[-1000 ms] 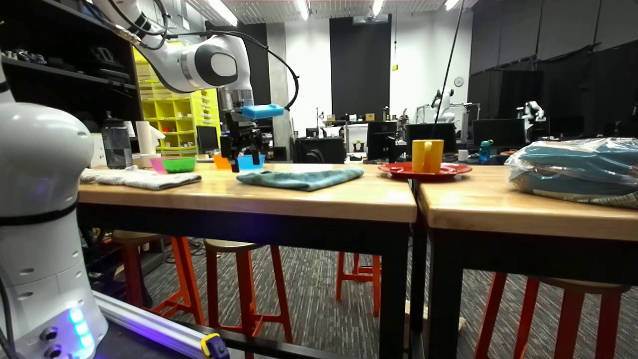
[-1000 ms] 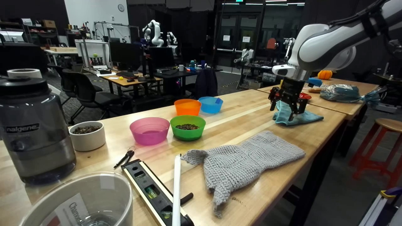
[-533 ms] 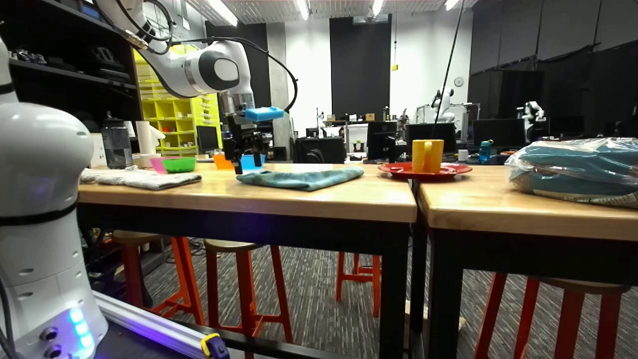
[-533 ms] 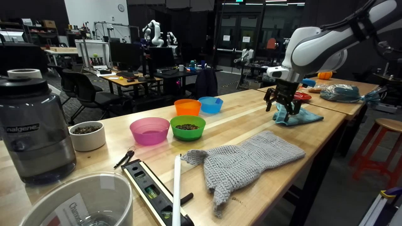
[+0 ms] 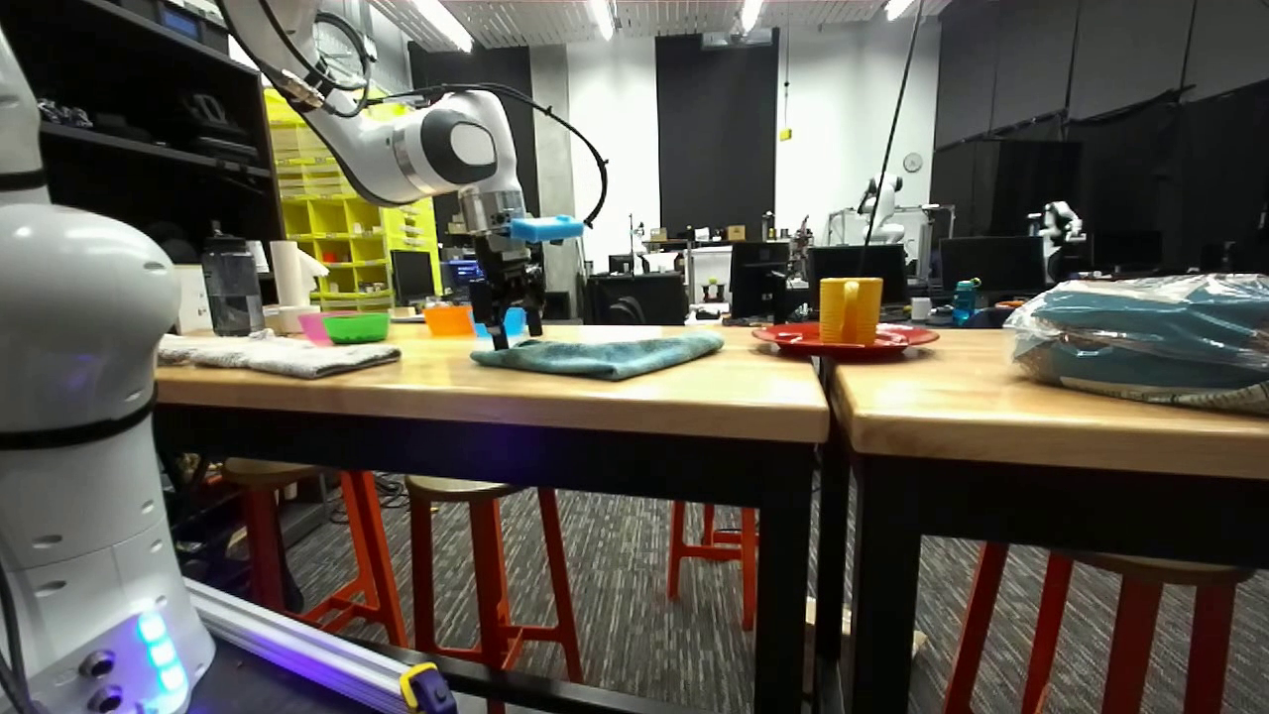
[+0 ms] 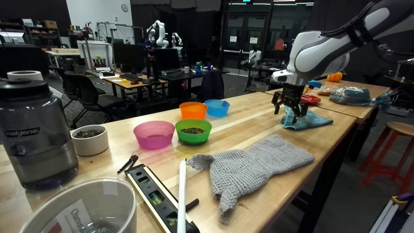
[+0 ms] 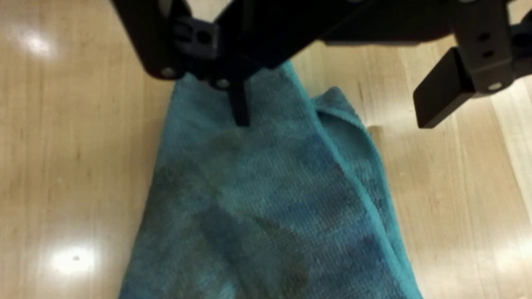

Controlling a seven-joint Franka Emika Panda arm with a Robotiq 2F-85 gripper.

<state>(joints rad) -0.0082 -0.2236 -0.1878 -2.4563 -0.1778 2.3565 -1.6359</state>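
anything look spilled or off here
The teal cloth looks blotched with dark, brownish patches in the wrist view, perhaps stains. A dark mark lies on the tabletop beside the grey knit cloth; whether spill or scuff, I can't tell.

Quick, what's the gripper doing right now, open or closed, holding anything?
Gripper: open, holding nothing, one finger over the teal cloth.

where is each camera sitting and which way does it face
Exterior view: near tabletop height, looking across the wooden table; shows the robot's base, arm and tool.
Exterior view: above the same wooden table, near the bottle, looking lengthwise; shows arm and tool, not base.
Wrist view: on the wrist, looking down at the teal towel; shows the open tool.
All three show the teal towel; both exterior views, the gray cloth.
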